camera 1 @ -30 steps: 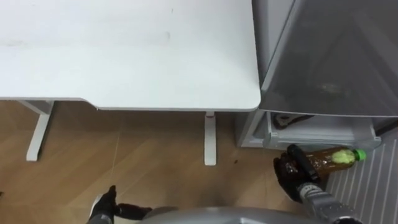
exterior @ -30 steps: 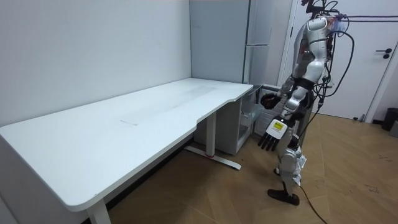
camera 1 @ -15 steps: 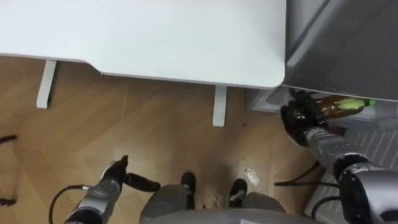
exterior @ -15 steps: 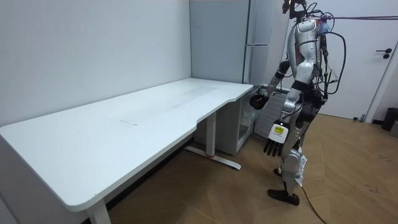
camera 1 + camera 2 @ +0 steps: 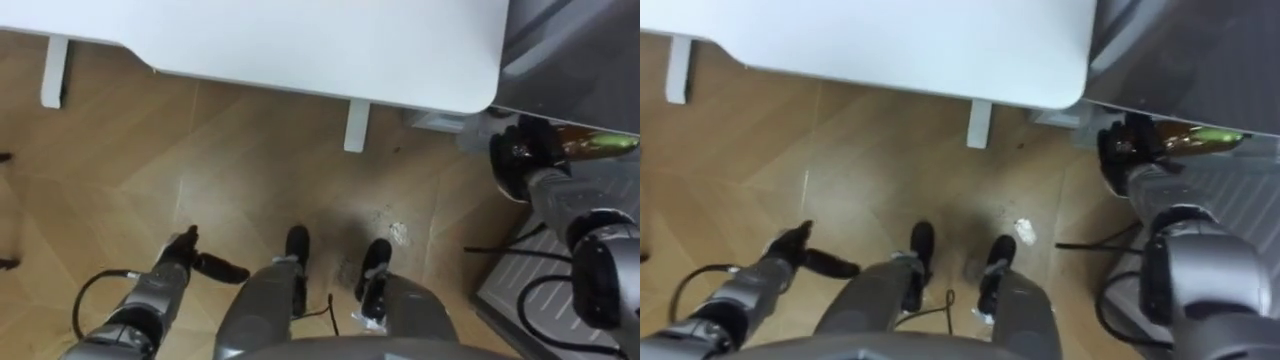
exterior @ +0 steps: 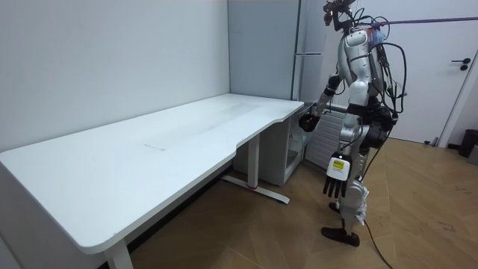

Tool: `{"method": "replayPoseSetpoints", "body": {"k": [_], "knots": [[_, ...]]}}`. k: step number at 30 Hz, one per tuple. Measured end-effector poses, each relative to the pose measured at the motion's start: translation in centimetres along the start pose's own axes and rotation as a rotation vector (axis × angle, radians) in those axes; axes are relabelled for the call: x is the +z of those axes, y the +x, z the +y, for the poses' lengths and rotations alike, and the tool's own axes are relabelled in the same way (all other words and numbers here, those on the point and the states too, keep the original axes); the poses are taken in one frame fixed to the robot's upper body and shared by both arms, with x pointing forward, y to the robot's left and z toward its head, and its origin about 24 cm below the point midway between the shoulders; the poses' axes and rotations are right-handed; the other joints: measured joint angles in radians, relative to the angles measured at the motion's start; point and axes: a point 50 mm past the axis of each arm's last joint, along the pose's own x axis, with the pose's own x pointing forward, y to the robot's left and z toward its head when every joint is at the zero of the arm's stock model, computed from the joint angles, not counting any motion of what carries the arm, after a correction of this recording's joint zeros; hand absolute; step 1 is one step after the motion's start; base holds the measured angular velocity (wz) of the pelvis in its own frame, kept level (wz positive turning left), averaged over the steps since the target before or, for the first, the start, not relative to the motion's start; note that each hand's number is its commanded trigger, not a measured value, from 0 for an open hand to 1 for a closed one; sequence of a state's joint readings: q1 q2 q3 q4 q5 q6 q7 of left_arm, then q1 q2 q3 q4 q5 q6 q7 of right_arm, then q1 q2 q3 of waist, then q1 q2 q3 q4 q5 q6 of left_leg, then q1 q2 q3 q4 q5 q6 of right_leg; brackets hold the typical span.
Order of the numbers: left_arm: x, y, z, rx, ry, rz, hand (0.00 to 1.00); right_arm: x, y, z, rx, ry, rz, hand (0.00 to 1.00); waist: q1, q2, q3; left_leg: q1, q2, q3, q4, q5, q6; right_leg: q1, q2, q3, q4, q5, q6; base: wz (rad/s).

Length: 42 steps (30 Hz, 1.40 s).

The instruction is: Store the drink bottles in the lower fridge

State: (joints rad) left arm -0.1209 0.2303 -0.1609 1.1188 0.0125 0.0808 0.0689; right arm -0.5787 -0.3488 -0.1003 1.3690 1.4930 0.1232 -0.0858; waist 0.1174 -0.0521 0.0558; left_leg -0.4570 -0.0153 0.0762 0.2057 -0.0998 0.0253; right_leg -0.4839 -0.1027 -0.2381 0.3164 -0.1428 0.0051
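Note:
An amber drink bottle (image 5: 597, 147) with a green cap lies level in my right hand (image 5: 518, 160), whose fingers curl round its lower half. Hand and bottle sit at the bottom edge of the grey fridge (image 5: 575, 60), just past the desk's corner. In the room view my right hand (image 6: 308, 122) is held out at the open lower compartment (image 6: 299, 146) of the fridge (image 6: 261, 52). My left hand (image 5: 182, 256) hangs beside my leg with relaxed fingers and holds nothing. I stand leaning forward on the wooden floor in front of the fridge.
The white desk (image 5: 300, 40) runs along the wall left of the fridge, one of its legs (image 5: 355, 125) close to the compartment. A ribbed pale panel (image 5: 515, 290) lies low on my right. A door (image 6: 455, 67) is behind me in the room view.
I have bent further forward, so the eye views now look further down at my feet. The right hand has carried the bottle closer under the fridge's edge. The left hand has dropped lower.

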Motion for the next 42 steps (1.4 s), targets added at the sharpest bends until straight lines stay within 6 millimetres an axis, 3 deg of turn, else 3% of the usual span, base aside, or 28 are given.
{"method": "replayPoseSetpoints", "body": {"k": [4,5,6,7,32,42], "knots": [[-0.2,0.0,0.9,0.036,0.009,0.004,0.00,0.9,-0.2,2.8,0.068,-0.001,-0.021,1.00,0.001,-0.007,-0.0010,-0.012,0.000,0.005,0.000,0.002,0.002,-0.023,-0.003,0.000,0.015,0.000,0.000,-0.05],[-0.2,0.0,0.9,0.037,0.015,0.004,0.00,0.9,-0.2,3.2,0.070,0.020,-0.014,0.95,0.002,-0.009,-0.0008,-0.012,0.000,0.005,0.001,0.002,0.002,-0.023,-0.003,0.001,0.016,0.000,-0.001,0.00],[-0.2,0.0,0.9,0.038,0.019,0.004,0.00,0.8,-0.2,3.2,0.068,0.022,-0.013,0.37,0.003,-0.009,-0.0007,-0.012,0.000,0.004,0.001,0.002,0.002,-0.023,-0.003,0.001,0.016,0.000,-0.001,0.00],[-0.3,0.0,0.8,0.039,0.029,0.005,0.00,0.8,-0.2,3.2,0.066,0.018,-0.008,0.02,0.003,-0.009,-0.0005,-0.012,0.000,0.004,0.001,0.002,0.003,-0.024,-0.004,0.001,0.016,0.000,-0.001,0.00],[-0.2,-0.1,0.3,0.023,0.082,-0.018,0.00,2.9,-0.5,3.0,-0.019,-0.127,-0.076,0.00,-0.003,-0.027,0.0084,-0.042,-0.015,0.030,0.052,0.016,0.023,-0.058,-0.037,0.019,0.078,-0.003,0.003,0.01],[-0.1,-0.1,0.3,-0.004,0.084,-0.028,0.00,3.0,-0.5,2.9,-0.022,-0.127,-0.082,0.00,-0.005,-0.023,0.0062,-0.050,-0.012,0.028,0.070,0.016,0.023,-0.053,-0.034,0.016,0.079,-0.002,0.003,0.02]]}}
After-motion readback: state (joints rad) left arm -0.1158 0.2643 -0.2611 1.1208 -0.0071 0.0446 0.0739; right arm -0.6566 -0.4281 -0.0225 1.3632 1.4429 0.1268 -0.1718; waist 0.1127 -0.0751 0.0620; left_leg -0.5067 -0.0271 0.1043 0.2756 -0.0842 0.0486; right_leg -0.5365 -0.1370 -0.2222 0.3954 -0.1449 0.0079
